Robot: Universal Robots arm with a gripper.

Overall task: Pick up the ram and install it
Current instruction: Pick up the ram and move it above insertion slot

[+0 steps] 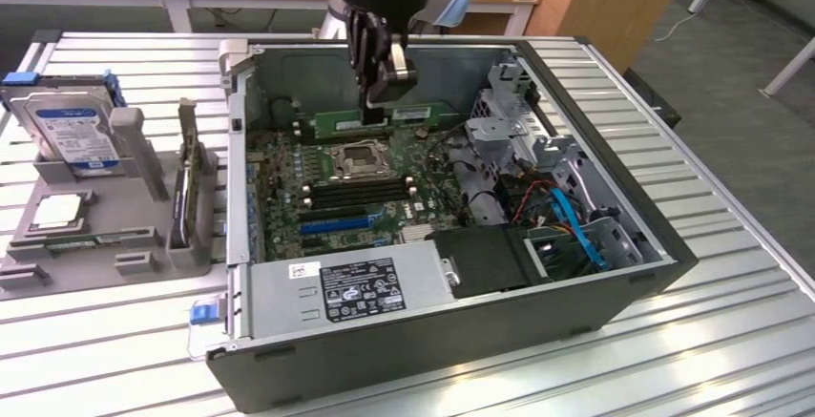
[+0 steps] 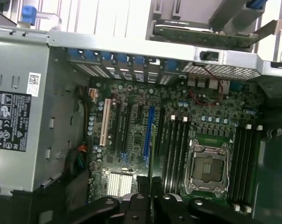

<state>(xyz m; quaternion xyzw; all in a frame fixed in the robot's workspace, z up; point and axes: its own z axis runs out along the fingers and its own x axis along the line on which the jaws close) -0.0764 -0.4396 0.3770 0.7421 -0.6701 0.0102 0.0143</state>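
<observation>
Now reaching down into the open computer case with the gripper, clamped on the upper edge of the ram. Holding that green stick level and on edge, its long side running across the exterior view, over the motherboard toward the case's far wall, just beyond the CPU socket. Hard to tell from there whether touching a slot or hanging just above one.

From the wrist view, looking along the ram edge-on: a thin dark line coming out from between the fingers of the gripper, with the motherboard spread beneath. Around it, empty black memory slots on both sides of the CPU socket, and a labelled power supply at one end of the case.

Under the case, a slatted metal tabletop. Off to the exterior view's left, outside the case, a grey holder carrying a blue-labelled hard drive upright, a square silver CPU chip lying flat, and a narrow green strip lying flat along its near edge. All three well apart from the gripper.
</observation>
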